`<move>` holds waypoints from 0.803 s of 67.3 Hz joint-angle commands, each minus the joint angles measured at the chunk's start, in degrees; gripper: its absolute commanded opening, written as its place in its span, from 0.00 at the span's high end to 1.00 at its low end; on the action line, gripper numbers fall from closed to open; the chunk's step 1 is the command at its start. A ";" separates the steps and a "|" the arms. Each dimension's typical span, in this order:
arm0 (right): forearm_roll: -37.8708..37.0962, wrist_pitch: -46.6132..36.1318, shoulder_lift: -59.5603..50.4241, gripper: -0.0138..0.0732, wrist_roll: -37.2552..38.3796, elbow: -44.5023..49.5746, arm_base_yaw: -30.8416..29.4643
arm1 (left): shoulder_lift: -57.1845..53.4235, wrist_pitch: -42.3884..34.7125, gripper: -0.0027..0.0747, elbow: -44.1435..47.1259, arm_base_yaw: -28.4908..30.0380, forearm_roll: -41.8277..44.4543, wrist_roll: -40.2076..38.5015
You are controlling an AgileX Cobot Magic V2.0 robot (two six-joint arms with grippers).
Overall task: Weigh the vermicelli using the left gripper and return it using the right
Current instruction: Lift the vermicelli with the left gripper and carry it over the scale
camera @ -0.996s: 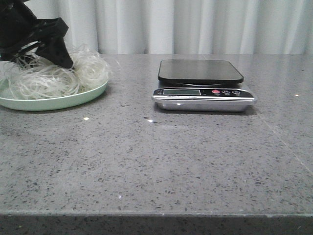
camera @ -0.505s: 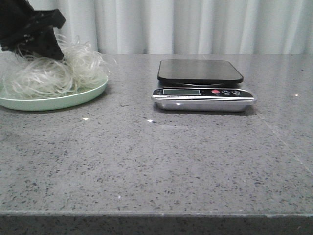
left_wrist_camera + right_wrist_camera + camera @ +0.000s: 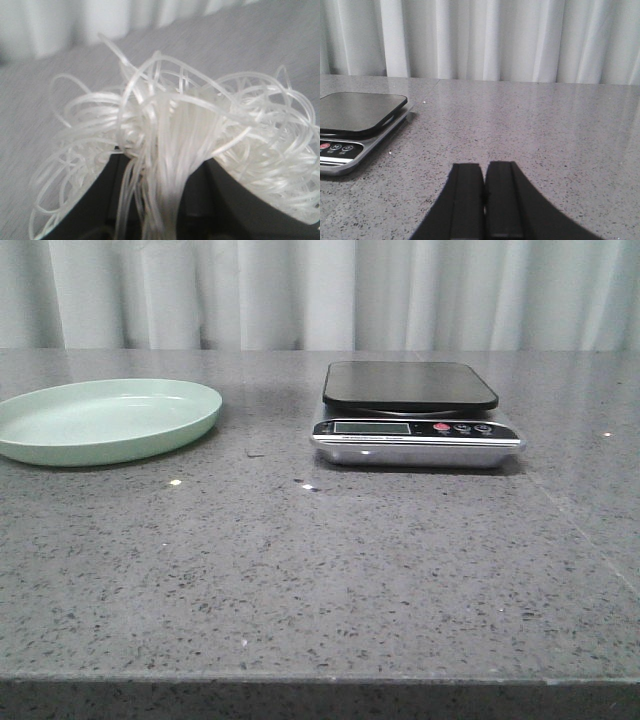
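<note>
- Front view: grey speckled stone table (image 3: 330, 570) w/ pale pleated curtains (image 3: 400, 290) behind.
- Pale green plate (image 3: 105, 420) sits at the table's left side; nothing lies on it.
- Digital kitchen scale (image 3: 415, 415) stands right of centre, well apart from the plate. Black weighing platform (image 3: 408, 385) on top is bare; silver front strip carries a small display (image 3: 372, 428) and a row of buttons (image 3: 460, 428), one of them red.
- A few tiny pale specks on the table between plate and scale.
- Neither arm shows in the front view.
- Left wrist view: left end effector (image 3: 160, 210) is clamped on the vermicelli (image 3: 175, 150). A straight bunch of strands runs down between its dark fingers (image 3: 92, 205); the rest fans out in loose, translucent white loops above and to both sides. Grey table and curtain are blurred behind; the tangle appears held up off the table.
- Right wrist view: right end effector (image 3: 484, 200) has its two black fingers (image 3: 465, 200) pressed together, w/ nothing between them. It hangs just over bare table, the scale off to one side of it, near but not touching.
</note>
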 commanded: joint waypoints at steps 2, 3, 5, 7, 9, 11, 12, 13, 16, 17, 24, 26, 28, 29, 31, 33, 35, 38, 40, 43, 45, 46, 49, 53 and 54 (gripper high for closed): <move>0.00 -4.10 -0.96 0.67 0.05 -0.46 -0.35 | -0.67 -9.23 0.79 -4.97 -6.15 -2.40 0.02; 0.00 -4.10 -0.96 0.67 0.05 -0.46 -0.35 | -0.67 -9.23 0.79 -5.09 -6.47 -2.40 0.02; 0.00 -4.10 -0.96 0.67 0.05 -0.46 -0.35 | 0.10 -10.68 0.79 -5.52 -7.79 -2.40 0.02; 0.00 -4.10 -0.96 0.67 0.05 -0.46 -0.35 | 0.79 -11.45 0.79 -5.91 -9.01 -2.27 0.02; 0.00 -4.10 -0.96 0.67 0.05 -0.46 -0.35 | 1.65 -12.27 0.79 -6.27 -10.15 -2.16 0.02; 0.00 -4.10 -0.96 0.67 0.05 -0.46 -0.35 | 2.66 -13.05 0.79 -6.57 -11.13 -2.17 0.02; 0.00 -4.10 -0.96 0.67 0.05 -0.46 -0.35 | 3.68 -13.54 0.79 -6.72 -11.80 -2.17 0.02; 0.00 -4.10 -0.96 0.67 0.05 -0.46 -0.35 | 3.68 -13.54 0.79 -6.88 -12.01 -2.17 0.02; 0.00 -4.10 -0.96 0.67 0.05 -0.46 -0.35 | 5.84 -14.46 0.79 -7.53 -13.63 -2.17 0.02; 0.00 -4.10 -0.96 0.67 0.05 -0.46 -0.35 | 5.84 -14.46 0.79 -7.53 -13.63 -2.17 0.02; 0.00 -4.10 -0.96 0.67 0.05 -0.46 -0.35 | 10.66 -15.26 0.79 -9.10 -15.64 -2.05 0.02; 0.00 -4.10 -0.96 0.67 0.05 -0.46 -0.35 | 11.73 -15.36 0.79 -9.51 -15.97 -1.94 0.02; 0.00 -4.10 -0.96 0.67 0.05 -0.46 -0.35 | 12.49 -15.50 0.79 -9.82 -16.15 -1.94 0.02; 0.00 -4.10 -0.96 0.67 0.05 -0.46 -0.35 | 12.73 -15.66 0.79 -9.81 -16.25 -1.94 0.02; 0.00 -4.10 -0.96 0.67 0.05 -0.46 -0.35 | 13.61 -16.23 0.79 -9.83 -16.37 -1.94 0.02; 0.00 -4.10 -0.96 0.67 0.05 -0.46 -0.35 | 14.41 -16.90 0.79 -9.83 -16.48 -1.94 0.02; 0.00 -4.10 -0.96 0.67 0.05 -0.46 -0.35 | 15.12 -17.37 0.79 -9.83 -16.52 -1.82 0.02; 0.00 -4.10 -0.96 0.67 0.05 -0.46 -0.35 | 16.48 -17.70 0.79 -9.83 -16.63 -1.72 0.02; 0.00 -4.10 -0.96 0.67 0.05 -0.46 -0.35 | 16.89 -17.79 0.79 -9.83 -16.63 -1.72 0.02; 0.00 -4.10 -0.96 0.67 0.05 -0.46 -0.35 | 17.58 -17.79 0.79 -9.83 -16.63 -1.72 0.02; 0.00 -4.10 -0.96 0.67 0.05 -0.46 -0.35 | 17.73 -17.79 0.79 -9.83 -16.63 -1.72 0.02; 0.00 -4.10 -0.96 0.67 0.05 -0.46 -0.35 | 18.17 -17.57 0.79 -9.83 -16.63 -1.72 0.02; 0.00 -4.10 -0.96 0.67 0.05 -0.46 -0.35 | 18.49 -17.59 0.79 -9.83 -16.63 -1.72 0.02; 0.00 -4.10 -0.96 0.67 0.05 -0.46 -0.35 | 18.74 -17.59 0.79 -9.83 -16.63 -1.72 0.02; 0.00 -4.10 -0.96 0.67 0.05 -0.46 -0.35 | 18.78 -17.59 0.79 -9.83 -16.63 -1.72 0.02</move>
